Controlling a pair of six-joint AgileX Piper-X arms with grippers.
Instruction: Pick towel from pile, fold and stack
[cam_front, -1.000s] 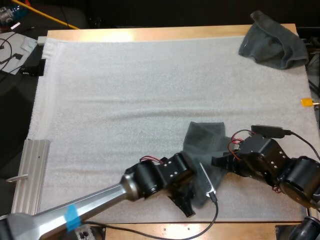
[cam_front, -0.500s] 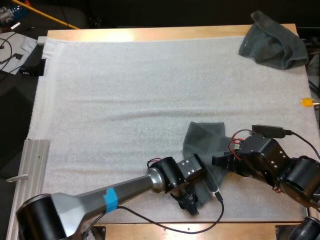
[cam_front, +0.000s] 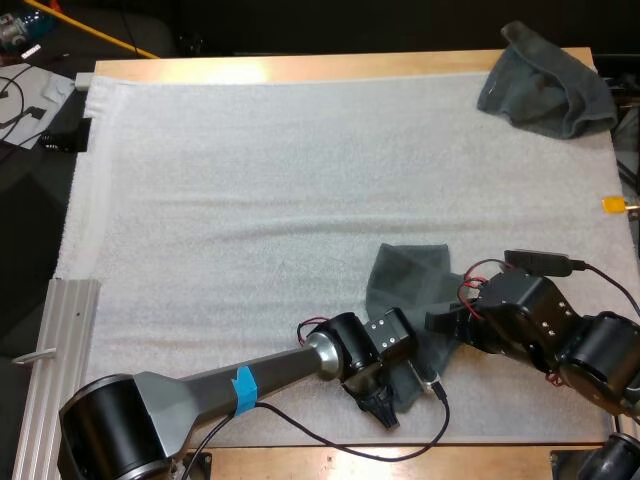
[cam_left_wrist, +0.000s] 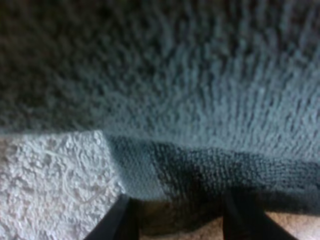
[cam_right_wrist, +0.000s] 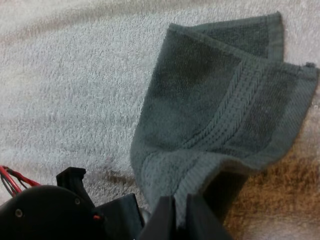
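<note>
A dark grey-green towel (cam_front: 408, 283) lies loosely folded on the white mat (cam_front: 250, 200), near the table's front edge. My right gripper (cam_front: 438, 322) is at its right side; in the right wrist view the gripper (cam_right_wrist: 181, 217) is shut, pinching a raised edge of the towel (cam_right_wrist: 210, 100). My left gripper (cam_front: 385, 406) sits low at the towel's near edge. Seen from the left wrist, that gripper (cam_left_wrist: 182, 222) has its fingers (cam_left_wrist: 117, 222) standing apart, with the towel's hem (cam_left_wrist: 175, 170) between them. A crumpled pile of towels (cam_front: 545, 80) rests at the far right corner.
A ribbed metal rail (cam_front: 60, 345) lies off the mat's left edge. Bare wood of the table (cam_front: 480, 455) shows just in front of the towel. My left arm's wrist (cam_right_wrist: 45, 210) sits close beside the right gripper.
My left arm has slid to the right and brought its gripper in at the towel's near edge. The right arm and the towel have stayed put.
</note>
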